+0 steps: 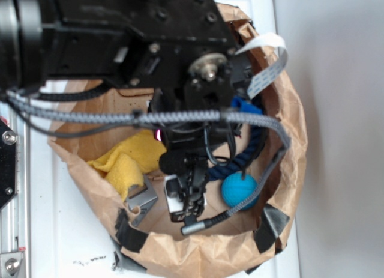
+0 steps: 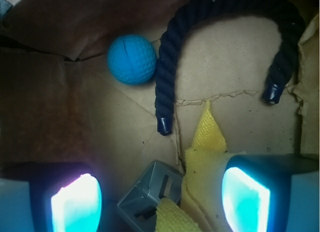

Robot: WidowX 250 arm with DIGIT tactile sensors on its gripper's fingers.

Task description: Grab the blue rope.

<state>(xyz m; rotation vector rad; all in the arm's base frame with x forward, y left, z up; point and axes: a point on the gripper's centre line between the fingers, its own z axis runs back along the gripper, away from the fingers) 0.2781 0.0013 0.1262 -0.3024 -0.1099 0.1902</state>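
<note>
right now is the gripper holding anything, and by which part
Nothing is held. The gripper is open, with only the yellow cloth and grey block below; the blue rope lies untouched.

In the bag (image 2: 45,117), the rope (image 2: 165,66) arches beside the ball (image 2: 131,59) — touching it — cloth (image 2: 205,162) and block (image 2: 150,199) nearer the claw (image 2: 160,202).

Brown paper bag on a white tabletop, plain pale wall

The white table (image 1: 60,242) carries a crumpled, rolled-down paper bag (image 1: 198,254) patched with dark tape (image 1: 129,233); a metal rail (image 1: 15,230) runs along the table's left edge, a plain pale grey wall (image 1: 342,110) fills the right side, and the light is soft and even, dimmer inside the bag.
</note>
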